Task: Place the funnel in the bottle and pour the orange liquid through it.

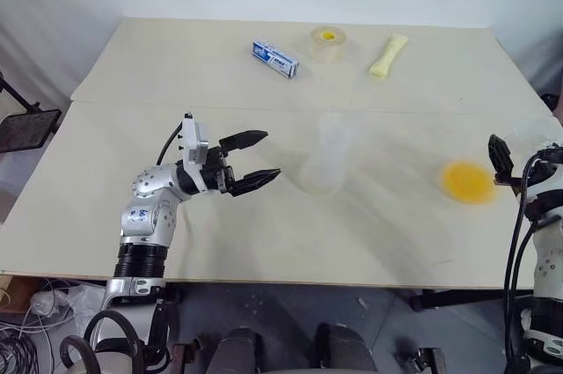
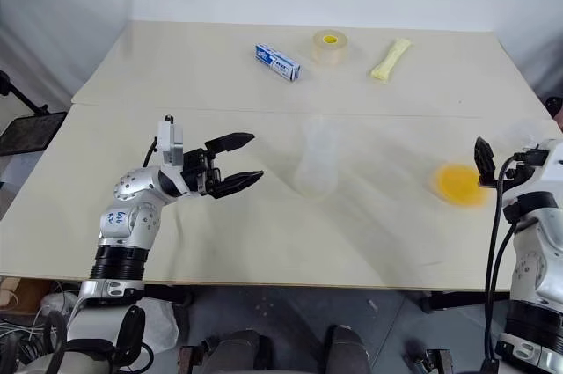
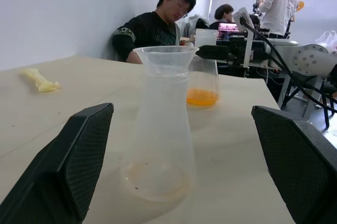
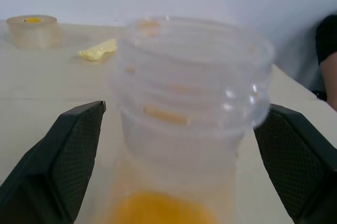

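bottle: transparent conical flask-shaped bottle (image 1: 327, 161), upright mid-table, wide base, narrow neck
funnel: small clear plastic funnel (image 3: 165, 58) sits in the bottle's neck, round rim on top, stem hidden inside
orange liquid: bright yellow-orange liquid (image 1: 467, 181) at the bottom of a clear round wide-mouth jar (image 4: 189, 108) with a threaded rim, near the table's right edge, well apart from the bottle
left gripper: black two-finger left gripper (image 1: 257, 159) spread wide, empty, pointing across at the bottle from its left, near but not touching; wrist view has the bottle between the fingers
right gripper: black two-finger right gripper (image 4: 184, 166) spread wide, one finger either side of the jar, contact unclear, jar on the table
table: pale beige tabletop (image 1: 220, 233)
far side: blue-white small box (image 1: 276, 58), clear tape roll with yellow core (image 1: 327, 43), pale yellow packet (image 1: 388, 55), in a row, apart
background: seated person in black top (image 3: 155, 26) beyond the table in left wrist view
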Robot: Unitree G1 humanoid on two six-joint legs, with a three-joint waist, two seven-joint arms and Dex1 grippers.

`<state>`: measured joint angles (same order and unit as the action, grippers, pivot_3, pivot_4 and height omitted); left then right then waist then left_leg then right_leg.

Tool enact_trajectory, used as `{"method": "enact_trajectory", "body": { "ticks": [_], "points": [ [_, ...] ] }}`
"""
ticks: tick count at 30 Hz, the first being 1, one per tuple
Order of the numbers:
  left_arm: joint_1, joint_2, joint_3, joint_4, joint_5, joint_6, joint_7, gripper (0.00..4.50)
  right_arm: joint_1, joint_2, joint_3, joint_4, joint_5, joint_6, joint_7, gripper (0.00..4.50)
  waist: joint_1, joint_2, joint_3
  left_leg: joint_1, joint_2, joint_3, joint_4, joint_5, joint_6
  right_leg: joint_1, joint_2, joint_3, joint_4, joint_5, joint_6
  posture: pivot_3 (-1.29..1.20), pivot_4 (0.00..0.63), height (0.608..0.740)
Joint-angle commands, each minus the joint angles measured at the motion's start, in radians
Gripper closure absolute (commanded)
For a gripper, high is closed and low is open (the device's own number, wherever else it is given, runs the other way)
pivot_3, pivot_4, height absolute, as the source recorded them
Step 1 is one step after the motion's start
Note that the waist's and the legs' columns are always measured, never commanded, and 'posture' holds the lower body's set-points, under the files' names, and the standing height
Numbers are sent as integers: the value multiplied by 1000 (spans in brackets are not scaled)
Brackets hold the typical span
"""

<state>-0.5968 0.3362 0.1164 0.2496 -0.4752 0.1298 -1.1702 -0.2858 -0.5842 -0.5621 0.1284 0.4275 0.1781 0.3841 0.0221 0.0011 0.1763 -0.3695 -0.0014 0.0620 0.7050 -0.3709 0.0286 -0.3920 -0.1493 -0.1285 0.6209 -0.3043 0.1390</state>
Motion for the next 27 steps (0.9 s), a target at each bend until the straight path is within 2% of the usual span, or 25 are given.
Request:
{"method": "enact_trajectory", "body": {
  "ticks": [1,6,9,13,17,23,27],
  "points": [
    [5,3,5,-36,-26,-11,3,31,-18,-29,-23,-5,7,-40,14,0,0,0,0,0,0,0,0,0,0,0,0,0,0,0,0,0,150,740],
    [2,2,5,-29,-26,-14,-1,31,-27,-28,-15,0,2,-22,4,0,0,0,0,0,0,0,0,0,0,0,0,0,0,0,0,0,150,740],
    [1,2,4,-27,-26,-14,-1,0,-24,-25,-14,-7,5,0,-9,607,0,0,0,0,0,0,0,0,0,0,0,0,0,0,0,0,150,740],
    [-3,1,5,-16,-26,-17,-4,0,-17,-17,-11,-42,9,9,-21,1961,0,0,0,0,0,0,0,0,0,0,0,0,0,0,0,0,150,740],
    [-6,2,9,0,-32,-19,-23,0,-13,-12,9,-162,15,31,-37,2030,0,0,0,-1,0,0,0,0,0,0,0,0,0,0,0,0,150,740],
    [-24,17,19,64,-40,-45,-81,0,-25,-69,151,-384,-107,143,-80,2030,-3,1,0,0,1,-1,-1,0,0,-2,0,0,0,0,0,0,150,740],
    [-51,24,23,126,-38,-71,-121,0,-74,-97,313,-497,-250,202,-114,2030,-1,1,0,-1,1,0,-1,0,0,-2,0,0,-1,0,0,0,150,740]
  ]
}}
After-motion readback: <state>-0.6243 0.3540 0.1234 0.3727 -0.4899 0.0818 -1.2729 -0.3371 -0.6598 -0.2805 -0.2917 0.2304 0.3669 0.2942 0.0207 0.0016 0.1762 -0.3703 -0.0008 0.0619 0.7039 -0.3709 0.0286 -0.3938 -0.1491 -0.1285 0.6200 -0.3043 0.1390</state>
